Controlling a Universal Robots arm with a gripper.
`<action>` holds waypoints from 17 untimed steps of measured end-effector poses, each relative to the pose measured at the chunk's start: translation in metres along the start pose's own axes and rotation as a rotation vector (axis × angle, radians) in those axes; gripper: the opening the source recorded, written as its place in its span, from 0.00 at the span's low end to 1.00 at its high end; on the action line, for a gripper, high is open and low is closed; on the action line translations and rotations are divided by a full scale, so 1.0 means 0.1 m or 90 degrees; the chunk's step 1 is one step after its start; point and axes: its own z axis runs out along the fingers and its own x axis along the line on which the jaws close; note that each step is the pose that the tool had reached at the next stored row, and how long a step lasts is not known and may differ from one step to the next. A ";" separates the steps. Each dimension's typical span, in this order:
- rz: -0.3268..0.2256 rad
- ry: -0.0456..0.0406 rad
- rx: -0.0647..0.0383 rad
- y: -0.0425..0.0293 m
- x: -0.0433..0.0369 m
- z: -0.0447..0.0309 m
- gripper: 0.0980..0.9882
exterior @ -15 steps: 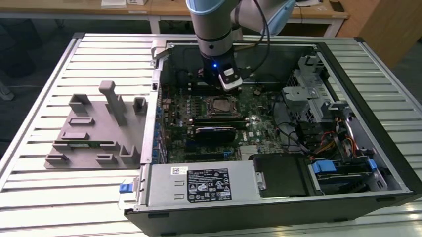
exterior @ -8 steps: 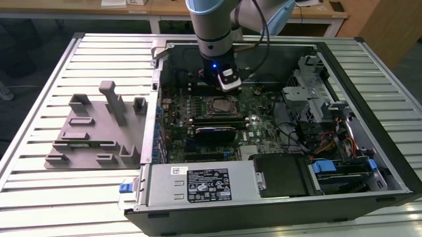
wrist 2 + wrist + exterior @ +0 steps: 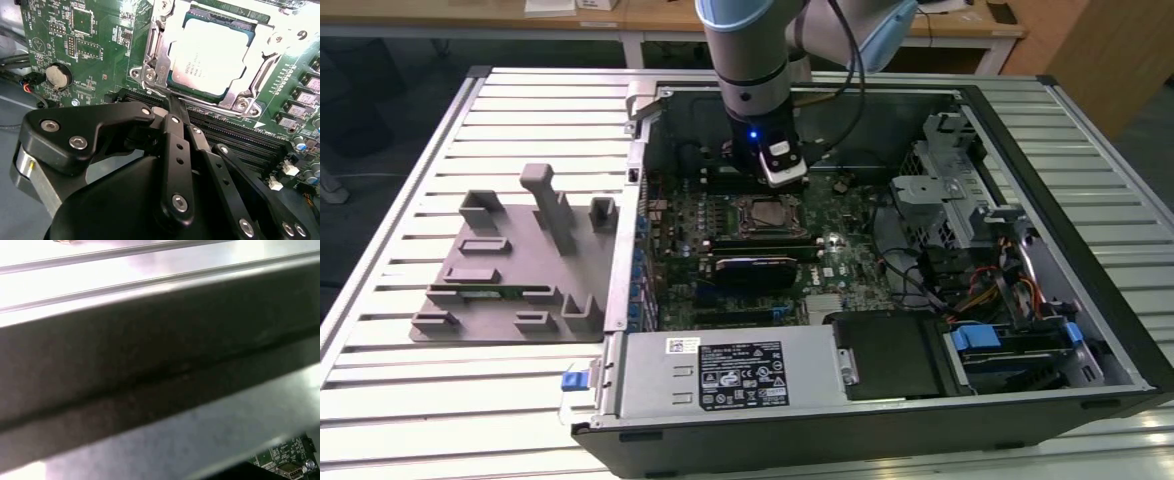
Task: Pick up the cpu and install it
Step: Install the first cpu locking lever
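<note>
Chip (image 3: 212,57) sits in socket (image 3: 150,75), thin, light, fragile; hold by edges. Gripper (image 3: 172,107) fingers pressed together, empty, just beside it.

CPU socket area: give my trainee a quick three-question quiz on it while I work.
1. True or false: the gripper holds the cpu up in the air.
2. In the second wrist view, the cpu sits in: A) the socket B) a fan C) a drive bay.
3. In the exterior view, over what does the gripper hang?
Key: 1 false. 2 A. 3 the motherboard, inside the case, close to the socket.
</note>
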 end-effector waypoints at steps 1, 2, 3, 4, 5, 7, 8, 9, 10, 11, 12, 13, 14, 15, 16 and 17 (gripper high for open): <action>0.000 0.0000 0.000 0.000 0.000 0.000 0.01; 0.000 -0.0001 0.000 0.000 0.000 0.001 0.01; 0.000 0.0000 0.000 0.000 0.000 0.001 0.01; 0.000 -0.0001 0.000 0.000 0.000 0.001 0.01; 0.000 0.0000 0.000 0.000 0.000 0.001 0.01; 0.000 0.0000 0.000 0.000 0.000 0.001 0.01; 0.000 0.0000 0.000 0.000 -0.001 0.001 0.01; 0.000 0.0000 0.000 0.001 -0.003 0.002 0.01; 0.000 0.0000 -0.001 0.002 -0.007 0.003 0.01; 0.000 0.0003 -0.001 0.002 -0.009 0.003 0.01; 0.001 0.0007 -0.003 0.003 -0.011 0.003 0.01; 0.001 0.0010 -0.004 0.004 -0.011 0.004 0.01; 0.001 0.0012 -0.004 0.004 -0.011 0.004 0.01; 0.001 0.0012 -0.004 0.004 -0.011 0.004 0.01; 0.001 0.0012 -0.005 0.004 -0.012 0.002 0.01; 0.001 0.0012 -0.005 0.004 -0.012 -0.001 0.01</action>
